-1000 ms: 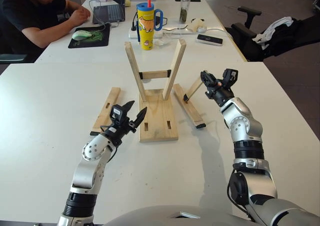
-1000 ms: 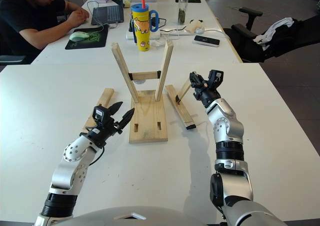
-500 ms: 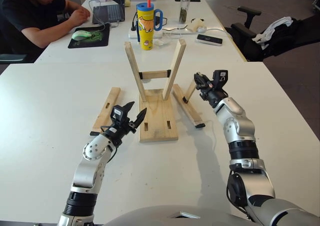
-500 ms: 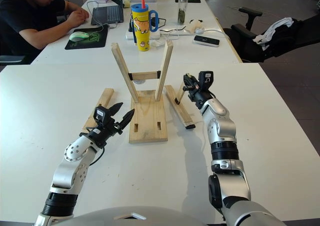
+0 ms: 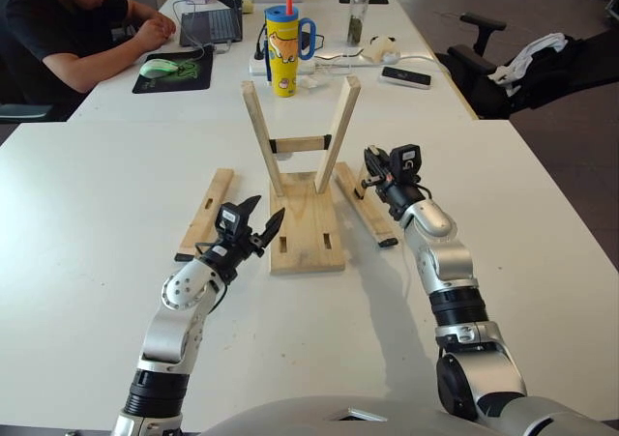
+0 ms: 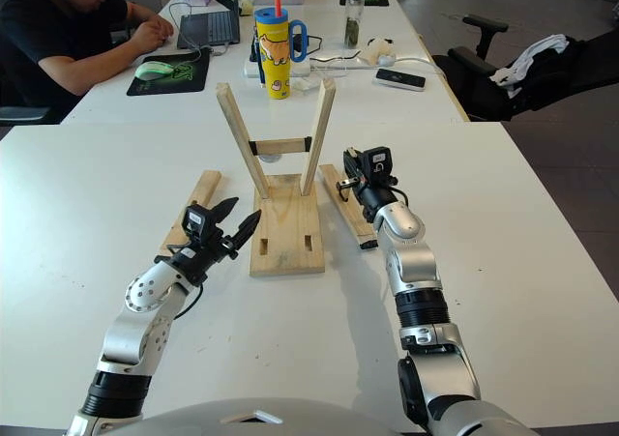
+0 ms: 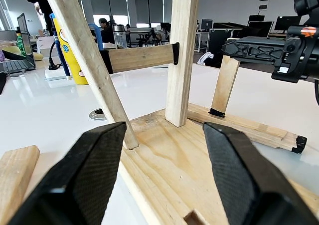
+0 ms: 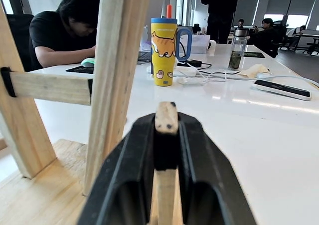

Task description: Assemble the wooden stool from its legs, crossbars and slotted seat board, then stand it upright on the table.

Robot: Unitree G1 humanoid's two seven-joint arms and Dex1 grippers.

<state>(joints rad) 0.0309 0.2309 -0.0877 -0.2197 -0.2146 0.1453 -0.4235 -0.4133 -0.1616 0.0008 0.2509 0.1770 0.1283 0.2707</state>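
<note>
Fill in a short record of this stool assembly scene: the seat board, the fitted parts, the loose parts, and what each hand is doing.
Seat board: lies flat on the table, slots showing.
Fitted parts: two legs stand in the board's far end, joined by a crossbar.
Loose left leg: flat on the table, left of the board.
Loose right leg: flat, right of the board, with a short crossbar rising from it.
Left hand: open, by the board's near left corner, holding nothing.
Right hand: shut on the short crossbar.
</note>
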